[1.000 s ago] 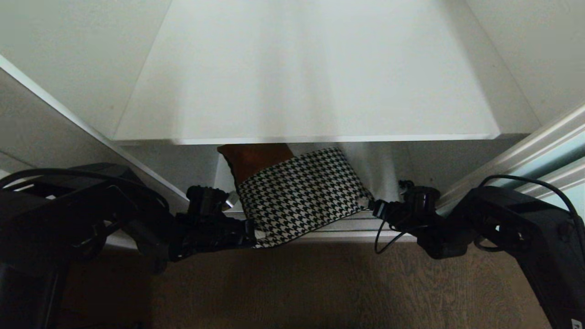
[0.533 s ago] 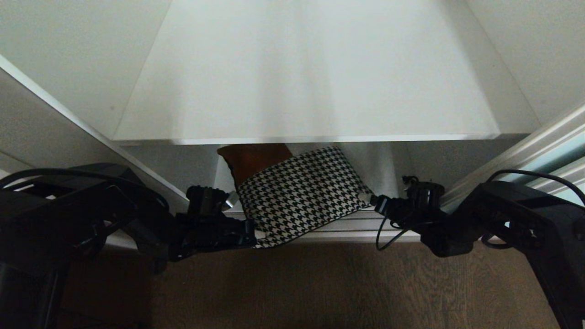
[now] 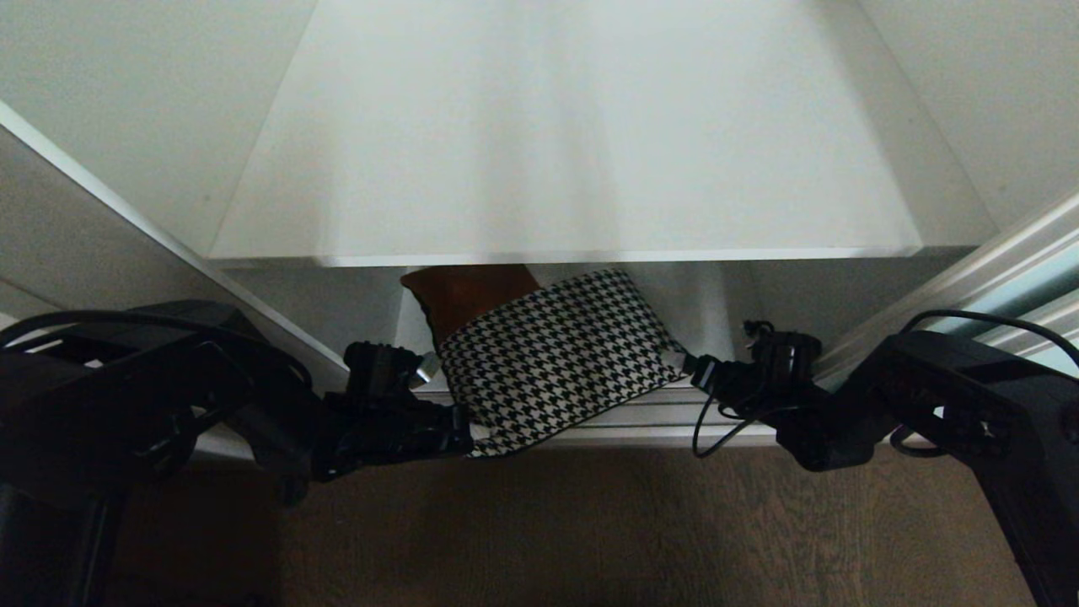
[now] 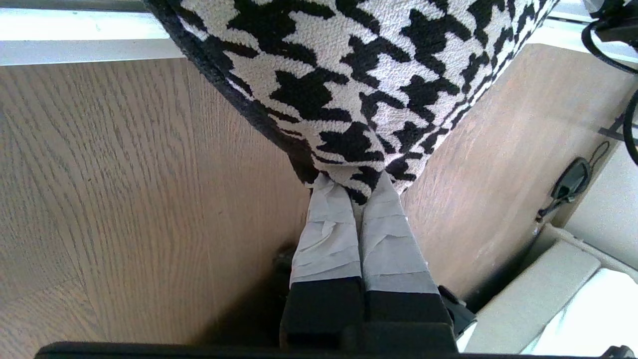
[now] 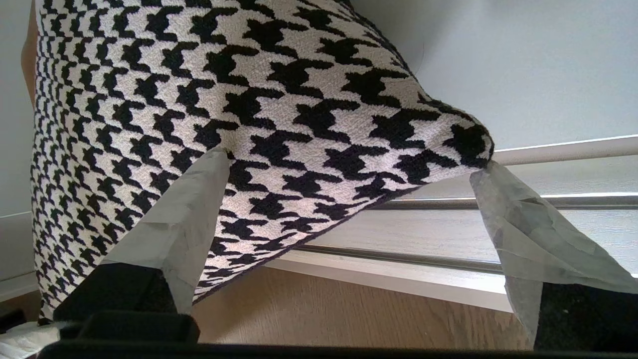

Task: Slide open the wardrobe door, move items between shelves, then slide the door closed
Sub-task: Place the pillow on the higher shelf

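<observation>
Head view shows the door point(image 3: 1024, 282) slid off to the side, so the opening part looks done. The left end effector point(image 4: 355, 187) is clenched on one corner of the houndstooth bundle point(image 3: 552, 358). The right end effector point(image 5: 349, 169) is spread wide, with the far corner of the bundle between its fingers point(image 5: 182, 219), not pinched yet. The bundle lies half in the low space under the shelf point(image 3: 565, 169), and its near edge hangs out over the floor point(image 3: 590, 531) between the two end effectors. Behind it, past both end effectors, a brown-orange bundle point(image 3: 468, 295) peeks out. I think moving the bundles has only just begun. Lifting this one, moving the other, and shutting the door are all left.
</observation>
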